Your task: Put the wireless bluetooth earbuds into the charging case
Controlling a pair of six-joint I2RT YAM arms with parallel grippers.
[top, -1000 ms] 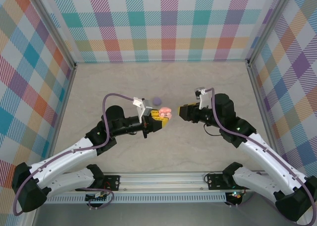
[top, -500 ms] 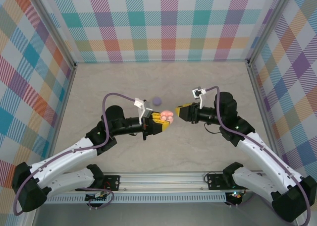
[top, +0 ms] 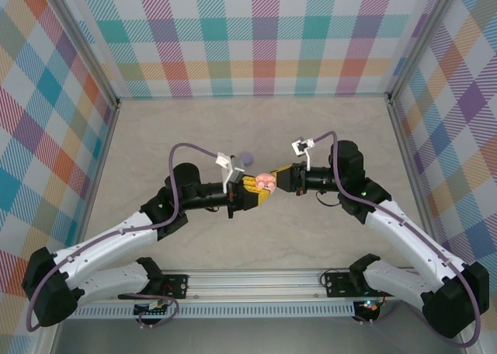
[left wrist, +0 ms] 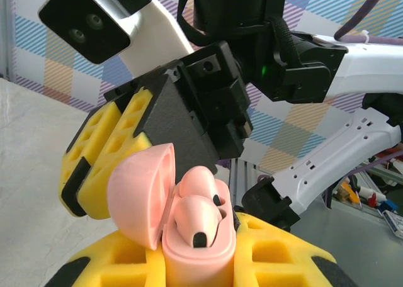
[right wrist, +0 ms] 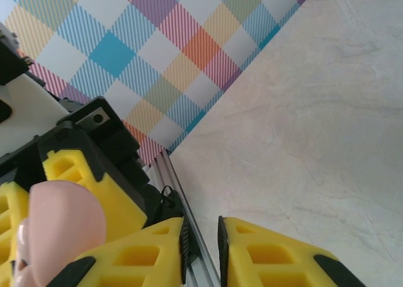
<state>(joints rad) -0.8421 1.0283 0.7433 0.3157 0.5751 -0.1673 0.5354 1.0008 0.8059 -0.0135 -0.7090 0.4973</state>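
The earbuds (left wrist: 192,218) could be jolted from the open case (left wrist: 195,265), pinched mid-frame by the left gripper (top: 261,186), if struck by the slightly parted fingers (right wrist: 277,252) of the right gripper (top: 283,176).

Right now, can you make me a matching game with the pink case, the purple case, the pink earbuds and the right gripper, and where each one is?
Things:
1. pink case
2. purple case
3. pink earbuds
4. right gripper

Places:
A. lying alone on the table
B. tucked inside the open pink case
C. close beside the pink lid, holding nothing
D. held up by the left gripper, lid open

Pairs: 1-D, 2-A, 3-B, 4-C.
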